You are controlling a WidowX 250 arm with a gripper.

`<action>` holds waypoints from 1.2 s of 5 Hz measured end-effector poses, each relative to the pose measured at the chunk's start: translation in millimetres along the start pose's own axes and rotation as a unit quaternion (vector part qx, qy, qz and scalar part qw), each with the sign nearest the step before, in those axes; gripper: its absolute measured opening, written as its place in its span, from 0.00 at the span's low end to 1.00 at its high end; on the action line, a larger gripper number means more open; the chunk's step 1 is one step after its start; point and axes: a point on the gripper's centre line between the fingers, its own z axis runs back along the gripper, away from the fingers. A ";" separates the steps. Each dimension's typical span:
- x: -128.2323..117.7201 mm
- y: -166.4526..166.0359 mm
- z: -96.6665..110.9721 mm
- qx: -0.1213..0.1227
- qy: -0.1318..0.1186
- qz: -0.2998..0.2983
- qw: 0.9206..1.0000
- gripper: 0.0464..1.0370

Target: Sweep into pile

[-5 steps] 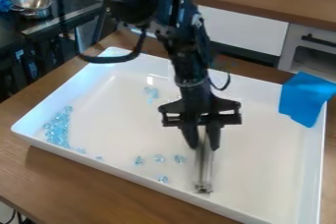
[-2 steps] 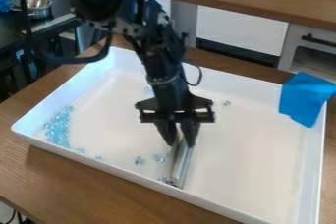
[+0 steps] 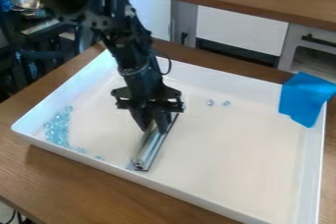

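Sliding nearer the pale-blue pile point(image 3: 58, 128) across the tray point(image 3: 239, 164), pincer point(image 3: 154, 128) clamped on 1 silvery bar point(image 3: 150, 149).

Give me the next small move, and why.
Probably slide the silver metal bar, gripped by the black two-finger hand, toward the large pile of pale-blue clear beads: some loose beads lie at the bar's near end, short of that pile.
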 end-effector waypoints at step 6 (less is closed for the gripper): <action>7.7 87.4 25.2 -0.002 -0.016 0.000 1.000 0.30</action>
